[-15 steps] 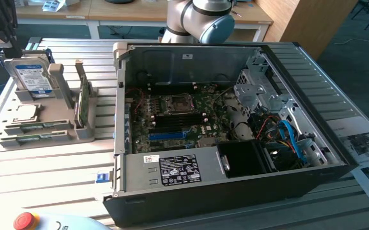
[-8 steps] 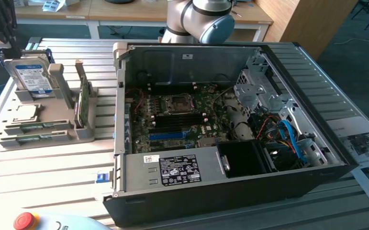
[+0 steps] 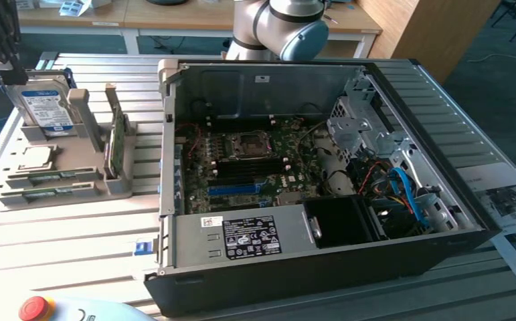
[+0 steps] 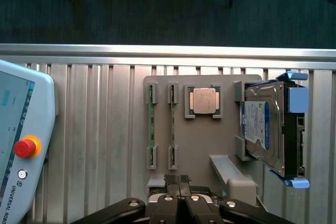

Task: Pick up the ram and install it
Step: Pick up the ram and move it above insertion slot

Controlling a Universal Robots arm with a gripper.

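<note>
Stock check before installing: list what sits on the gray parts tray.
Hard drive, processor chip, two ram sticks on edge in slots, and an expansion card in a taller holder. In the wrist view the shut fingers cover one edge of the tray.

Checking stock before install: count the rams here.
2 rams on the holder: one and another lying in slots. Others may be hidden.
</note>
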